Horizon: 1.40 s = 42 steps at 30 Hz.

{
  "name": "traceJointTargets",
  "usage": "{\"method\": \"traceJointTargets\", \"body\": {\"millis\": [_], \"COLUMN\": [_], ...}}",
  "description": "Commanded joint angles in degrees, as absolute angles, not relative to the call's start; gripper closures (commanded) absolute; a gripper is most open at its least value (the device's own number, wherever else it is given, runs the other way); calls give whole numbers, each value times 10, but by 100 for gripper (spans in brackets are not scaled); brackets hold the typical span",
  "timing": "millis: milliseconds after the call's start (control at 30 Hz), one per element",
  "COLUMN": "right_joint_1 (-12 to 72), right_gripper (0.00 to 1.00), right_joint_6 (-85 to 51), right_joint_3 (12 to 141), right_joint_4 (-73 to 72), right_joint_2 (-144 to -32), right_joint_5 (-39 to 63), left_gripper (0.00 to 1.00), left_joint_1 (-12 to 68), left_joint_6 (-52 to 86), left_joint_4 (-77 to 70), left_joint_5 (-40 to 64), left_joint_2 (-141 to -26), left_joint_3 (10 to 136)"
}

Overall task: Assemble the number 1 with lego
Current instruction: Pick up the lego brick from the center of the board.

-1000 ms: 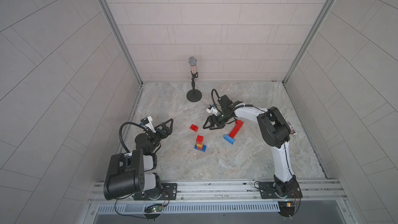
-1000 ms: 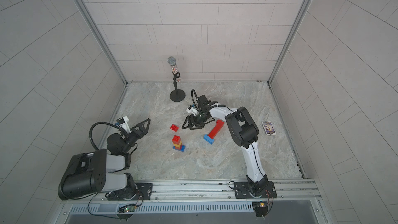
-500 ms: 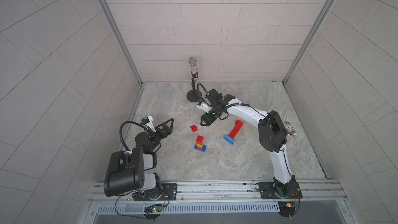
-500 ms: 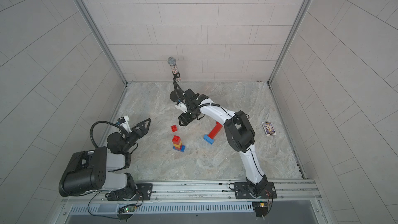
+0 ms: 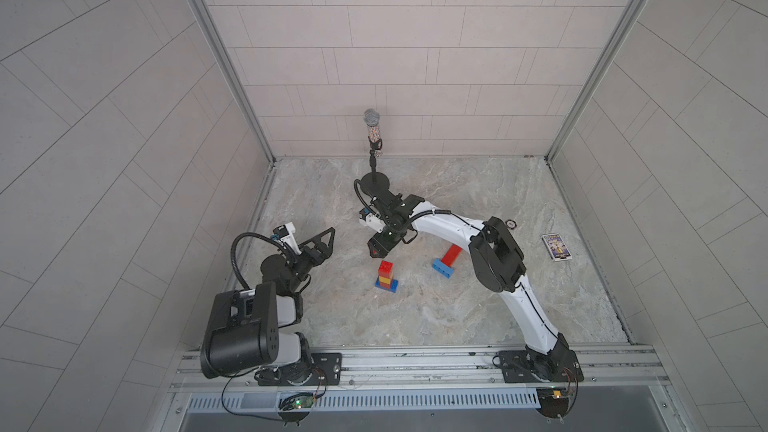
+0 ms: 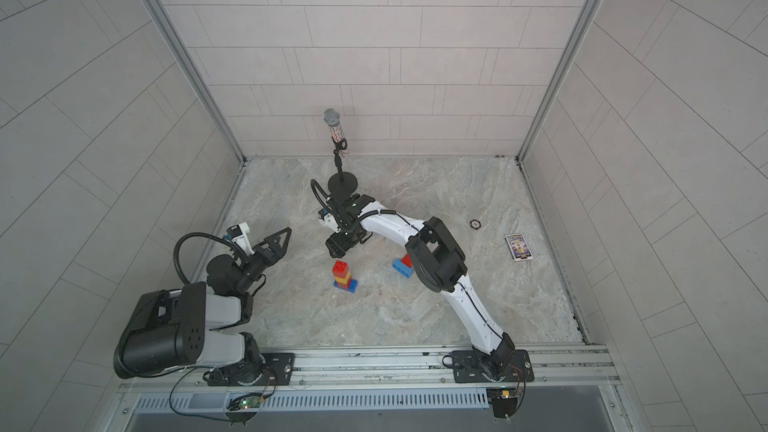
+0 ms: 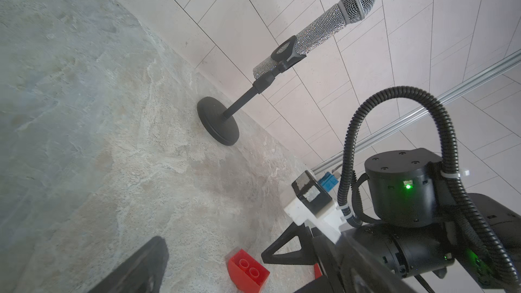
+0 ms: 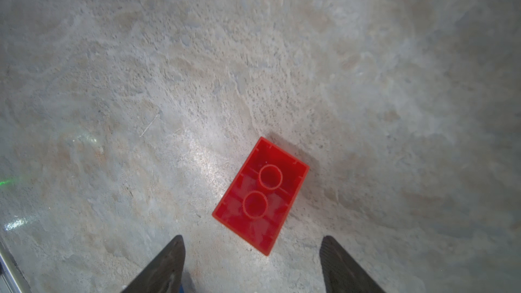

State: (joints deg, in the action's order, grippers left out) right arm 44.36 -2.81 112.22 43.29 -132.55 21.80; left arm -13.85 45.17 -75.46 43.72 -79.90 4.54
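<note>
In a top view, the right gripper (image 5: 381, 244) hung nearest the work, with the wide-open, empty left gripper (image 5: 320, 243) well apart. In the right wrist view, the right gripper's parted, empty fingers (image 8: 166, 263) faced the red brick (image 8: 260, 195), which lay studs-down just ahead, its long axis pointing away and slightly skewed.

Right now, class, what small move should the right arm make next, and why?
Probably lower the open right jaws around the red brick. It lies loose on the floor, hollow side up, just ahead of them, ungripped and skewed to them.
</note>
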Motion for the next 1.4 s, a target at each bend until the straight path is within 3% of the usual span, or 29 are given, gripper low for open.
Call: {"method": "traceJointTargets", "body": {"millis": [0,433,767,900,1100,1167,1367], "right_joint_1": [448,459,458,455,453,453,452], "right_gripper": [25,34,74,88,97,99,100], "right_joint_6": [-41,-46,-39,-3,60,72,100], "right_joint_3": [1145,1181,1167,1102,953,929,867], "right_joint_4": [432,462,454,421,339,331,295], "right_joint_2": [-1348,-1383,-1359,-1292,-1140,-1103,-1009], "right_joint_5": [207,193,188,229,289,291,280], "left_gripper": [0,0,0,0,0,0,0], "left_joint_1": [-137,-137,-137,-136,-117,-76,22], "left_joint_6": [452,452,452,454,558,575,655], "left_joint_4": [-780,-780,-780,-780,-779,-780,-779], "left_joint_5": [446,445,444,459,586,552,573], "left_joint_2": [-797,-796,-793,-786,-770,-777,-789], "left_joint_3": [53,52,51,53,122,113,164]}}
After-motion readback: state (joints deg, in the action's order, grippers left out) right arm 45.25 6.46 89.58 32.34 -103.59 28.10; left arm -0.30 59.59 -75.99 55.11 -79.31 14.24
